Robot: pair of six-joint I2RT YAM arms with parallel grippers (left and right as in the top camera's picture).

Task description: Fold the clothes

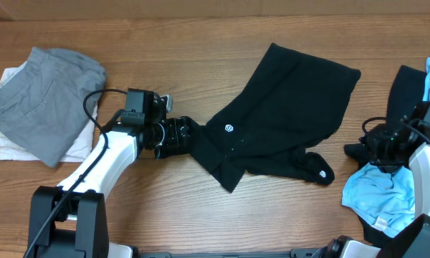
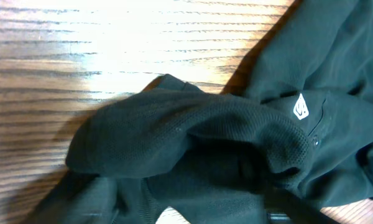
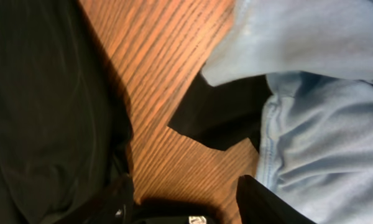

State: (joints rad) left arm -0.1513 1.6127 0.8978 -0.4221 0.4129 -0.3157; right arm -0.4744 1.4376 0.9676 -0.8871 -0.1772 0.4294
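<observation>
The left gripper (image 1: 173, 136) sits at the near-left corner of the shirt (image 1: 287, 107). The cloth narrows to a point there, as if pinched. In the left wrist view, bunched black fabric lies beneath the open fingers, which show blurred at the bottom edge. The jaws therefore are not clamped on that corner. Holding a corner would probably serve to pull the shirt flat or to lift an edge over for a fold. The white logo (image 2: 301, 107) faces up just beyond the bunch.

The right gripper (image 3: 193, 202) hangs over bare table (image 1: 201, 43) with its jaws apart and nothing between them. Black cloth, probably the shirt's edge, lies to one side of the jaws. A blue garment (image 3: 323, 124) lies to the other, heaped on a black garment (image 3: 221, 118). It looks to be waiting, placed to take the shirt's near-right end.

Farther out, the shirt spreads aslant across the middle of the table, rumpled and not yet folded. At the far left, a grey garment (image 1: 43, 100) rests on a white garment (image 1: 11, 147), well apart from both grippers.
</observation>
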